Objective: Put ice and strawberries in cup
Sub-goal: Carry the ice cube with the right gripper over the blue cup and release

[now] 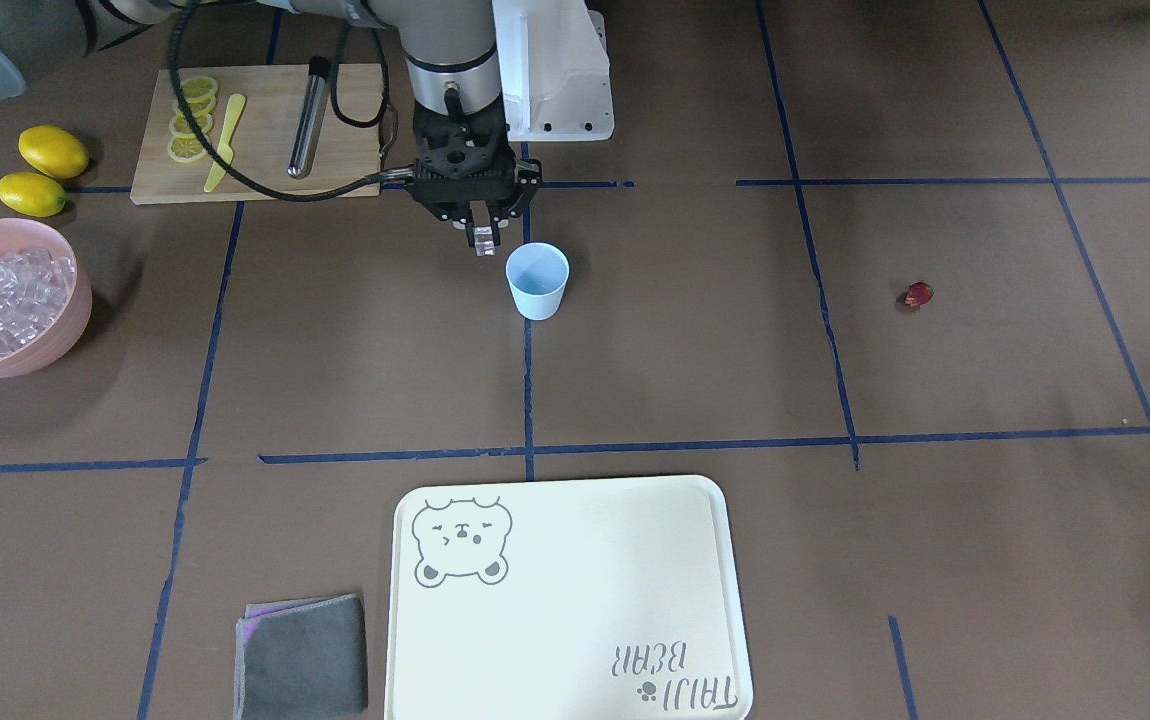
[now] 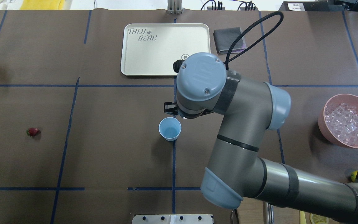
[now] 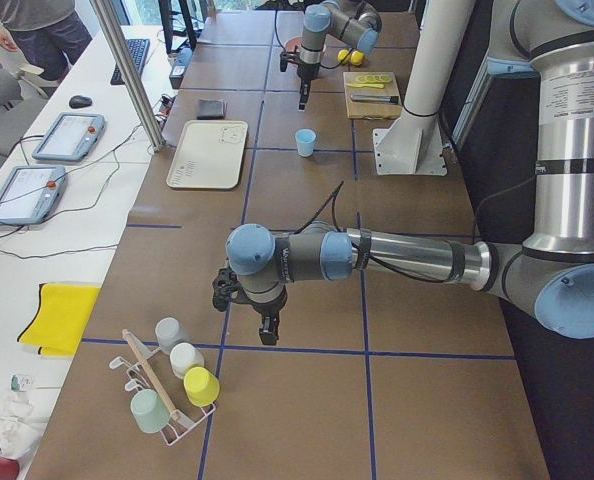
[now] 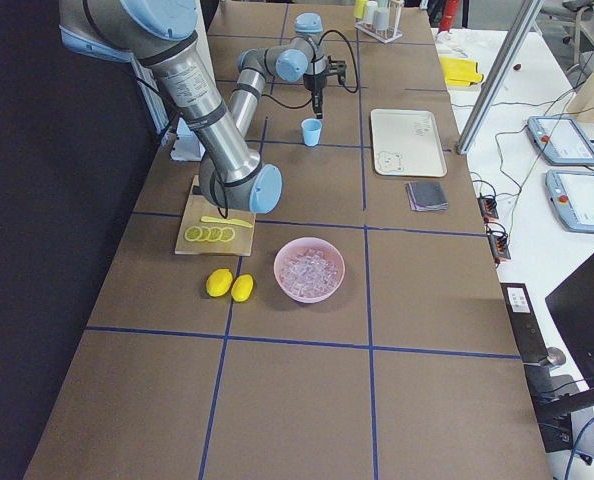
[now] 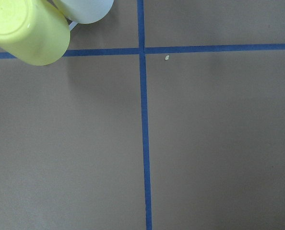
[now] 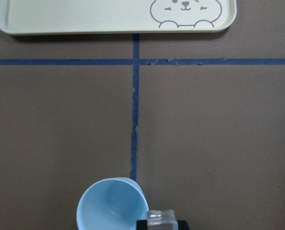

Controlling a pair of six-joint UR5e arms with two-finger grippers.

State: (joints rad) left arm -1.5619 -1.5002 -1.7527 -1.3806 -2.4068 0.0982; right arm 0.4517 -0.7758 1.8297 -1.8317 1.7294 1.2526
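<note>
**Exterior front-facing.** The right end effector point(image 1: 481, 232) hangs at upper centre, pointing down and clenched on one ice cube point(image 1: 482, 243). The cube is just left of the rim of the cup point(image 1: 537, 281), beside its mouth and not over it. The cup stands upright on the worktop point(image 1: 695, 380) at centre frame. The strawberry point(image 1: 917, 295) lies alone at right, well apart from the cup. A pink bowl point(image 1: 63, 332) at the left edge holds the heap of ice point(image 1: 0, 300). Two lemons point(image 1: 43, 168) and a cutting board point(image 1: 265, 140) sit at upper left. A tray point(image 1: 565, 600) and a grey cloth point(image 1: 303, 655) sit at the bottom.

**Overhead exterior.** The right arm's wrist covers most of its end effector. The cup is at centre, the strawberry far left, and the bowl at the right edge.

**Exterior left.** The left end effector point(image 3: 267, 328) points down over bare worktop, near a rack of cups point(image 3: 172, 385) at lower left. I cannot tell whether it is released or clenched.

**Exterior right.** The cup is at upper centre and the bowl is mid-frame.

**Left wrist.** The view shows worktop, blue tape lines point(image 5: 143, 143) and a yellow cup point(image 5: 27, 28) at upper left. No fingers are in view.

**Right wrist.** The cube is gripped at the bottom edge, just right of the cup rim. The tray runs along the top.
</note>
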